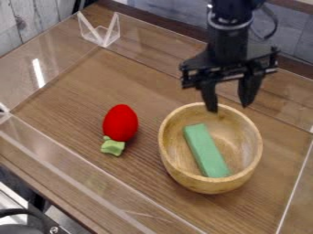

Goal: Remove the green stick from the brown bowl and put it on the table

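Hanging straight down, fingers (229,87) spread open above brown bowl's (178,166) far rim, green stick (206,151) inside.

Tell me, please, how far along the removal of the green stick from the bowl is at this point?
Nothing is done yet: the green stick lies inside the brown bowl. In hand: the gripper, jaws open and empty, hangs above the bowl's far rim. Left: grasping the stick, lifting it out and setting it on the table.
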